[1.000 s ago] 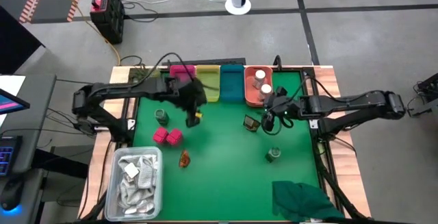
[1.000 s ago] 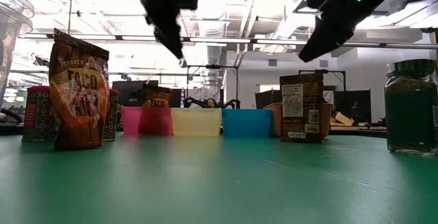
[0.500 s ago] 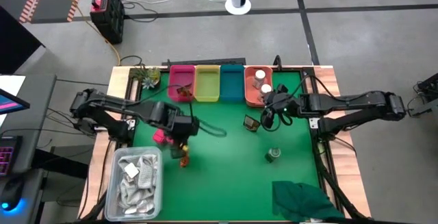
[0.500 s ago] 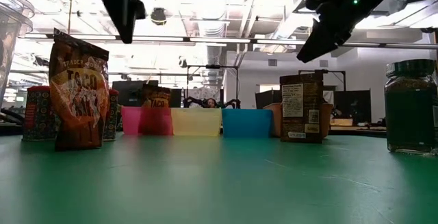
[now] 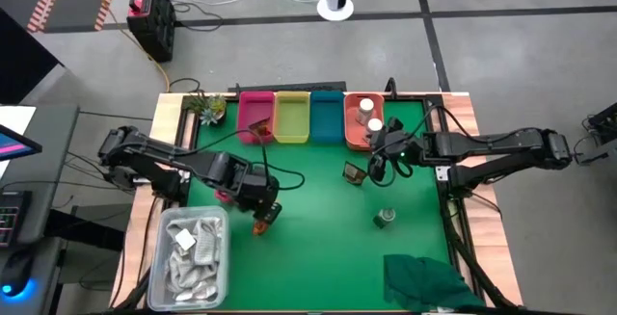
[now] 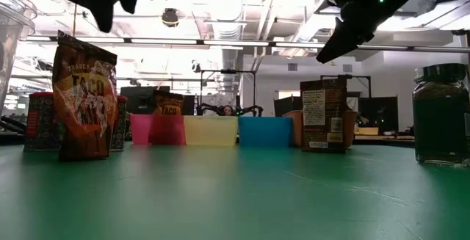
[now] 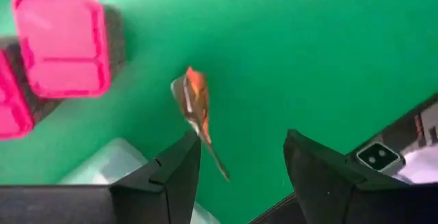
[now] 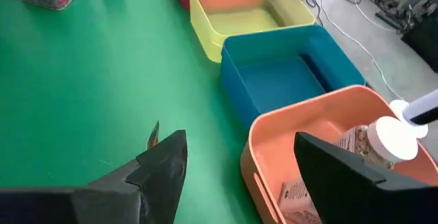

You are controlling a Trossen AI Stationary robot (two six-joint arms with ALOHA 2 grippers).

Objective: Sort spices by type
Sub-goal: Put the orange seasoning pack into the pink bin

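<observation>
My left gripper [image 7: 236, 157], jaws wide and empty, over the sachet [image 7: 194, 105] beside the tub [image 5: 195, 255]; thin upright packet may tip when pinched.

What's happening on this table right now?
A two-arm robot is sorting spices into a row of coloured bins. The left gripper hangs open just above an orange-brown sachet standing on the green mat, next to the pink cube packets. The right gripper is open too, holding nothing, beside the orange bin, which already has two white-capped jars. The pink bin holds a sachet; a green jar and a small dark packet are unsorted.
</observation>
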